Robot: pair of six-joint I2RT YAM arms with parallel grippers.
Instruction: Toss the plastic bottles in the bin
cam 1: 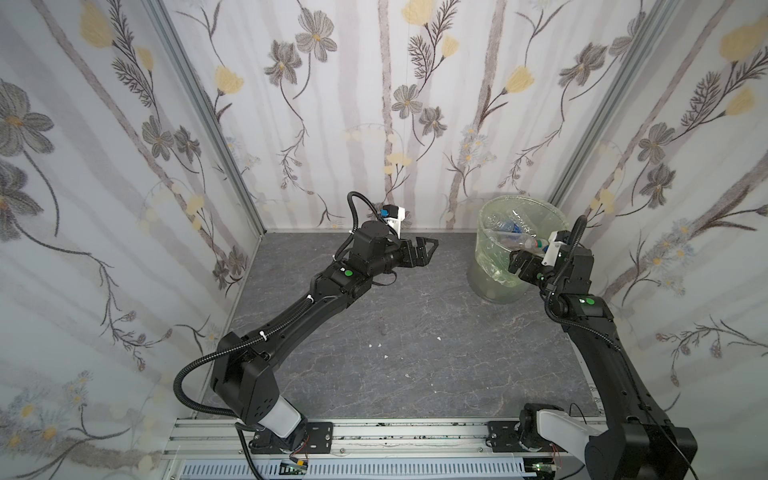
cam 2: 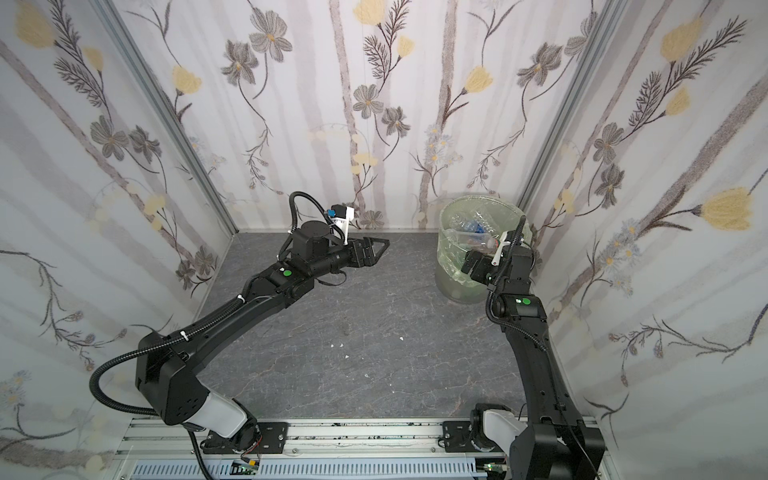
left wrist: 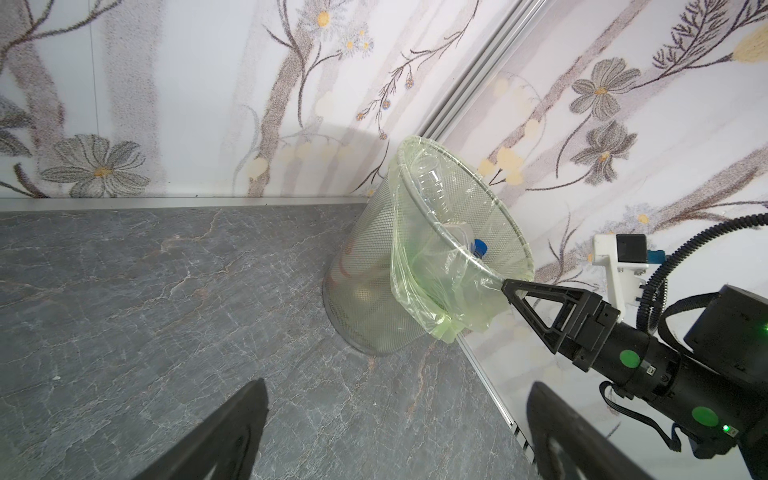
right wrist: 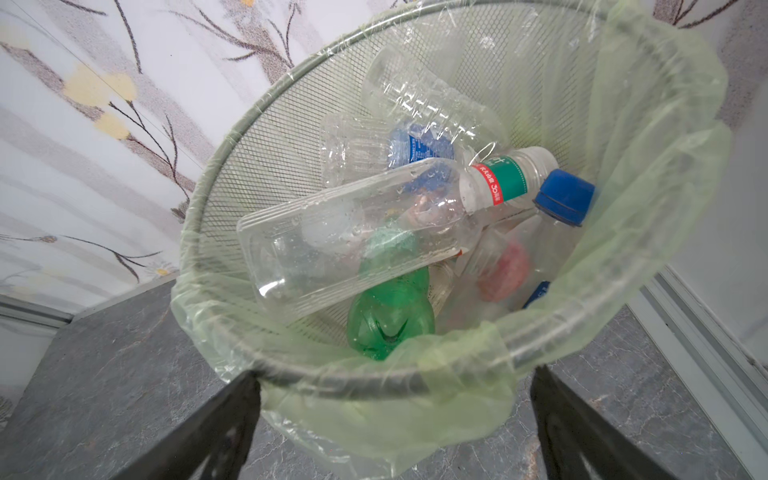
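Nearest the lens: metal rail (cam 1: 374, 432) along the front edge, then the grey counter (cam 1: 415, 374). L to R from there.

Left hand (cam 1: 428, 251): fingers spread wide, nothing btwn them, hanging over the far part of the counter & aimed at the bin (cam 1: 490, 274). The bin stands ahead of it, well apart, in the far corner. Btwn left hand and bin both top views show no bottles on the counter, only a few white scraps (cam 1: 378, 345).

Bin: upright, mesh, lined w/ a pale green bag (right wrist: 665, 166). All bottles (cam 1: 513, 239) in sight are inside it. Right hand (right wrist: 395, 415) sits at the bin's near rim, released, empty. One fingertip meets the bag fold in the left wrist view; touching or just beside, can't tell.

Progress, my read: job looks done or v. close. Nothing left on the counter to pick. Count inside can't be checked, since the pile hides the lower ones.

Orientation: big clear bottle (right wrist: 357, 232) lies on top, nearly flat, long axis crosswise ahead of the right hand. Its base is toward the left hand's side, its neck w/ green-red label toward the side wall. Green bottle (right wrist: 390, 316) sits under it, base up toward the right hand, neck buried. Blue-capped bottle (right wrist: 565, 199) leans cap-up on the bag.
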